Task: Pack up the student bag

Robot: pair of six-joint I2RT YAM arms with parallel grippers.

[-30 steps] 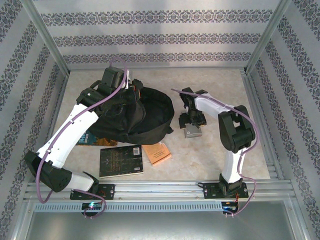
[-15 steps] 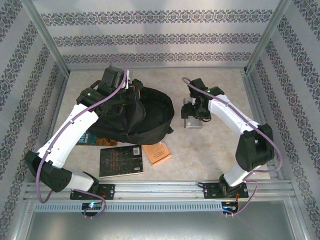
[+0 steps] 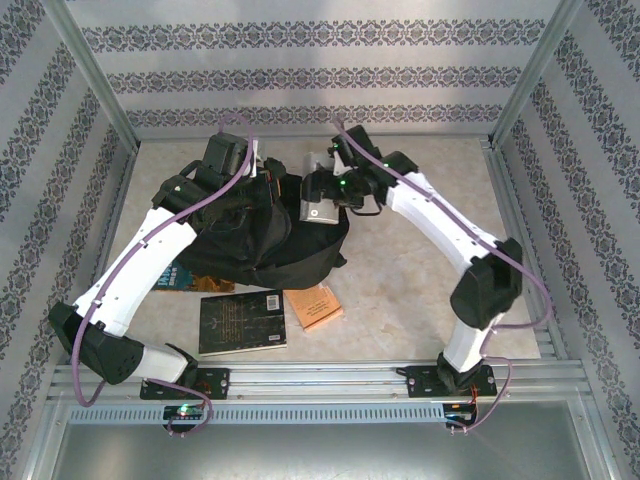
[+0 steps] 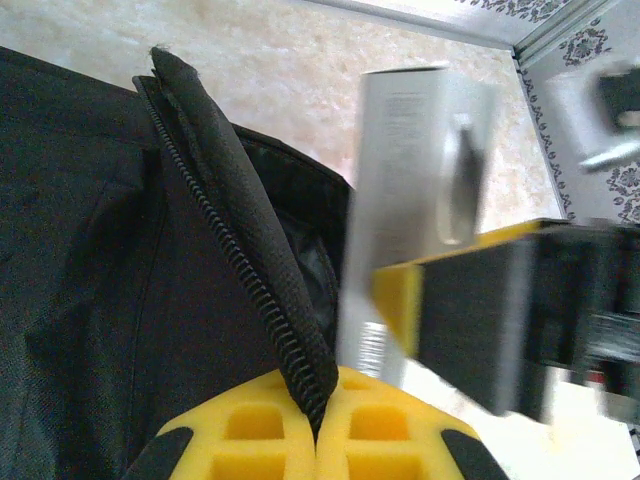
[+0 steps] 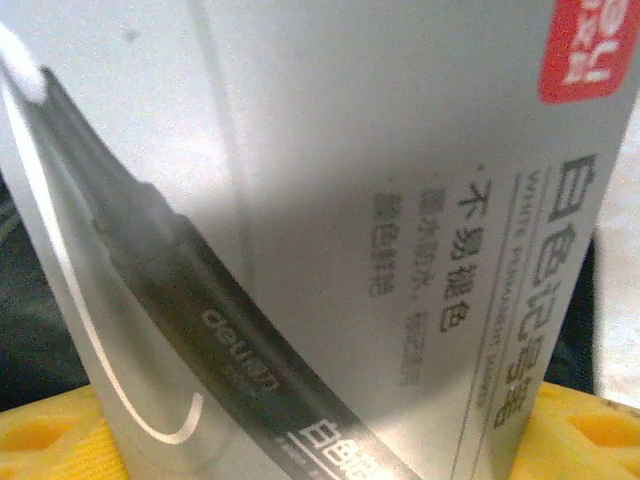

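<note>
Left arm (image 3: pixel 150 250): elbow folded back at near left, forearm running far and right, wrist pitched down. Left gripper (image 3: pixel 260 183) fully closed, yellow fingertips (image 4: pixel 270 430) pinched together on the zip edge of the student bag (image 4: pixel 100 250). Right arm (image 3: pixel 440 225): elbow raised at right, forearm stretched far and left, wrist near the left one. Right gripper (image 3: pixel 318 200) jaws wide, clamped across a silver box (image 5: pixel 350 200), yellow pads (image 5: pixel 50 440) either side.

Robot lab cell: alu frame (image 3: pixel 530 80) & wallpaper-print panels (image 3: pixel 320 70) are enclosing tabletop (image 3: pixel 420 290); robot arms (image 3: pixel 440 225) sitting bolted at 6 o'clock.
</note>
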